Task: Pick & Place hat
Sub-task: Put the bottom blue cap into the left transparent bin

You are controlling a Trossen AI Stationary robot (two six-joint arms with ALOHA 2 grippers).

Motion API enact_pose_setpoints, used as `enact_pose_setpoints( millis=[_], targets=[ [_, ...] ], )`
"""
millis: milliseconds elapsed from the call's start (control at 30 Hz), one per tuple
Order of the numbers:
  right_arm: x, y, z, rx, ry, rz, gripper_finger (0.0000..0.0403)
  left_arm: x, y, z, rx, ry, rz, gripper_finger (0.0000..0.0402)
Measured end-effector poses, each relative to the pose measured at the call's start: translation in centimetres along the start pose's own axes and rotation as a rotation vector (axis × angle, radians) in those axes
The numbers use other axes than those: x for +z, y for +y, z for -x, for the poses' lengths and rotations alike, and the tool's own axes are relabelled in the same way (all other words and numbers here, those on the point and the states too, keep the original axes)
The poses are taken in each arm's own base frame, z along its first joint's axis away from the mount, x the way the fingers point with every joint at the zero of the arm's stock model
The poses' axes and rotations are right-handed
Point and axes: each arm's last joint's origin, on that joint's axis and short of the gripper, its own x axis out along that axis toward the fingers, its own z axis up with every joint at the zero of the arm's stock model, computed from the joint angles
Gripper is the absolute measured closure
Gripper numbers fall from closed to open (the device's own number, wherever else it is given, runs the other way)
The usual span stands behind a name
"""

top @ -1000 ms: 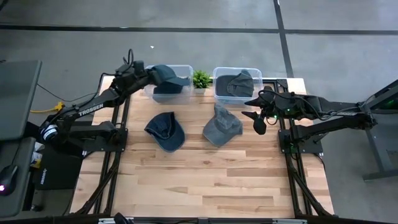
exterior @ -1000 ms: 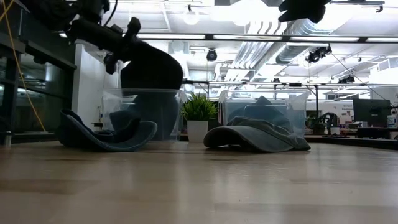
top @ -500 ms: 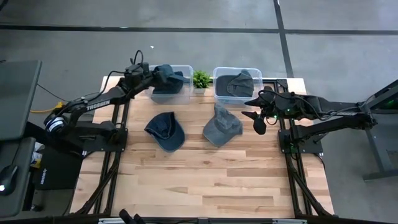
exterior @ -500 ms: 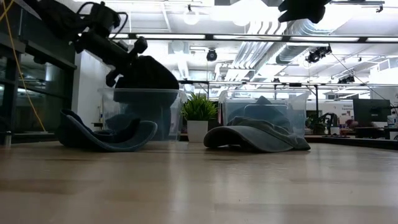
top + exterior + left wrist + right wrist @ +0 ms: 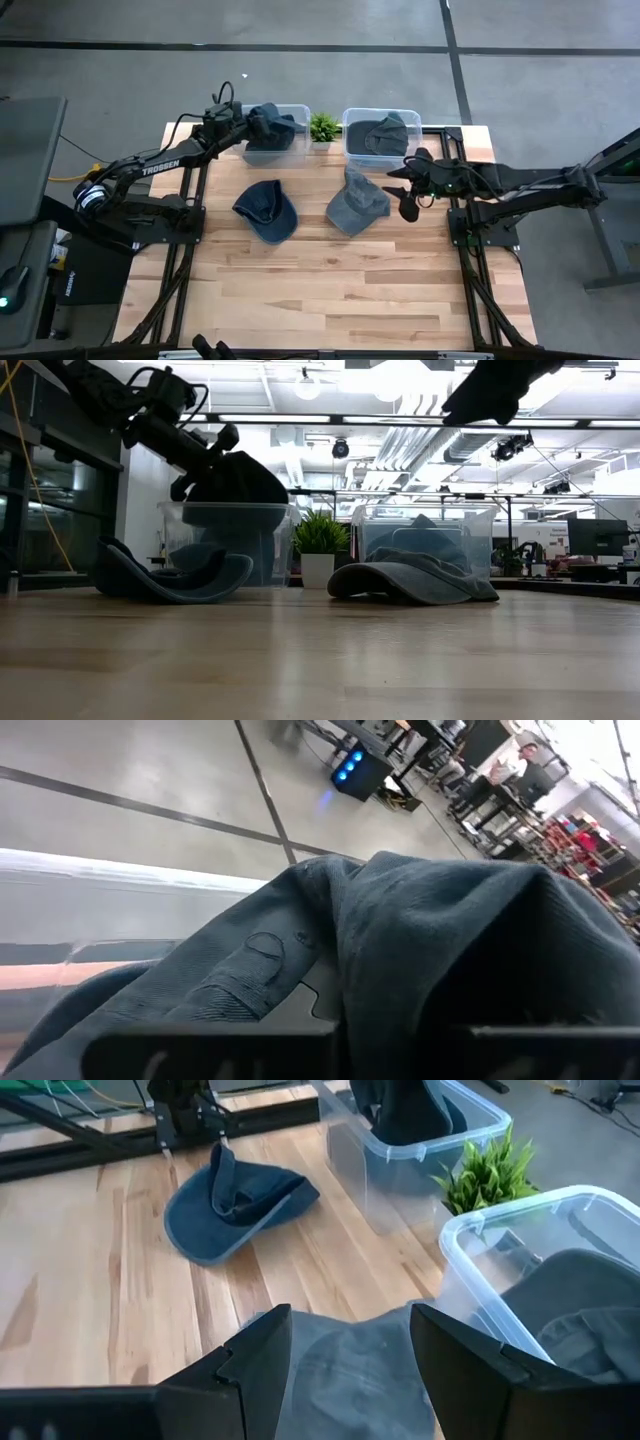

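My left gripper (image 5: 243, 125) is shut on a dark blue hat (image 5: 268, 122) over the clear left bin (image 5: 292, 150); in the low view the hat (image 5: 235, 478) sits at the bin's rim (image 5: 180, 508). A second dark blue hat (image 5: 267, 212) lies upside down on the table. A grey hat (image 5: 357, 205) lies on its brim beside it. My right gripper (image 5: 404, 198) is open and hovers just right of the grey hat; in its wrist view the fingers (image 5: 262, 1355) stand above the grey hat (image 5: 345, 1370). Another grey hat (image 5: 383, 133) lies in the right bin. My left gripper holds the dark blue hat by bunched cloth (image 5: 400, 1000) between its two fingers. The fingers come slanting down from the table's left. The hat hangs below them, its lower part inside the left bin (image 5: 225, 520); which part of the hat is pinched I cannot tell.
A small potted plant (image 5: 323, 127) stands between the two clear bins at the table's far edge. The right bin (image 5: 350, 152) is beside my right arm. Bare wood (image 5: 330, 290) spreads across the near half of the table.
My left gripper has moved down, carrying the dark blue hat lower onto the left bin. My right gripper has shifted toward the table's left, nearer the grey hat on the table, staying open.
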Motion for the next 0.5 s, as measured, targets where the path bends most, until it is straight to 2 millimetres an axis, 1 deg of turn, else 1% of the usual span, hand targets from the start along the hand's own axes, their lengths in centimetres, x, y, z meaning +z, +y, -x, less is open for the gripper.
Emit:
enact_pose_setpoints(
  millis=[167, 233, 367, 500],
  targets=[
    [-0.1, 0.0, -0.1, 0.004, -0.014, -0.004, 0.0203, 0.0, 0.0, 0.0, -0.002, -0.004, 0.003, 0.0381],
    [0.0, 0.0, -0.1, 0.005, -0.018, -0.005, 0.0203, 0.2, -0.1, 0.0, -0.014, -0.017, 0.022, 0.0380],
    [0.0, 0.0, -0.1, 0.004, -0.017, -0.005, 0.0203, 0.8, -1.0, 0.1, -0.146, -0.049, 0.039, 0.0397],
    [0.0, 0.0, -0.1, 0.005, -0.018, -0.005, 0.0203, 1.2, -1.4, 0.2, -0.225, -0.053, 0.106, 0.0399]
  ],
)
